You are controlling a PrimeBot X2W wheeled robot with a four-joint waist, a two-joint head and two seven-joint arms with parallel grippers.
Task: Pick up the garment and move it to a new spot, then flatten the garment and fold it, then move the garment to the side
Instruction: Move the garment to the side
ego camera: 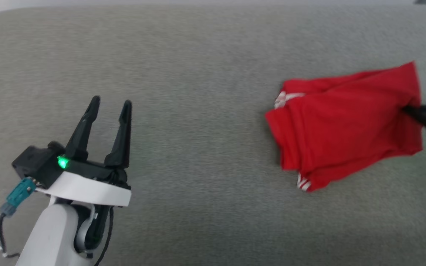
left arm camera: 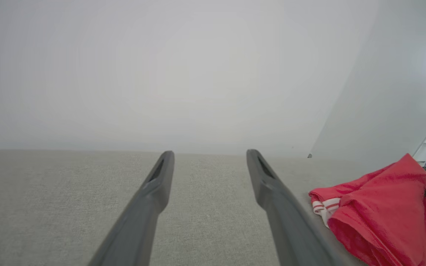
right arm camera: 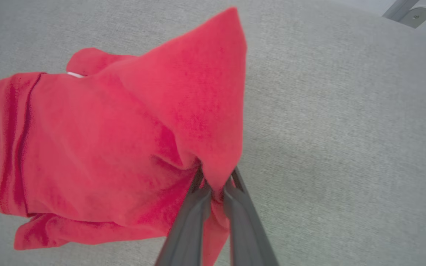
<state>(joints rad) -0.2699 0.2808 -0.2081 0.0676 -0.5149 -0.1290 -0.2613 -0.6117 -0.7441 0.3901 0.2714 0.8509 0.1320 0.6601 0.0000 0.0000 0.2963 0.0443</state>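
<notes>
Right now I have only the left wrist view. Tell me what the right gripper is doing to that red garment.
Observer: In the right wrist view, the right gripper is shut on a fold at the edge of the garment.
Operator: Give me the garment's shape from above.
Observer: In the head view it lies bunched in layers on the grey fabric surface. A second white-striped band shows at its lower edge in that view.
Operator: Now place my left gripper.
Observer: The left gripper is open, far to the garment's left, with bare surface between them.
</notes>
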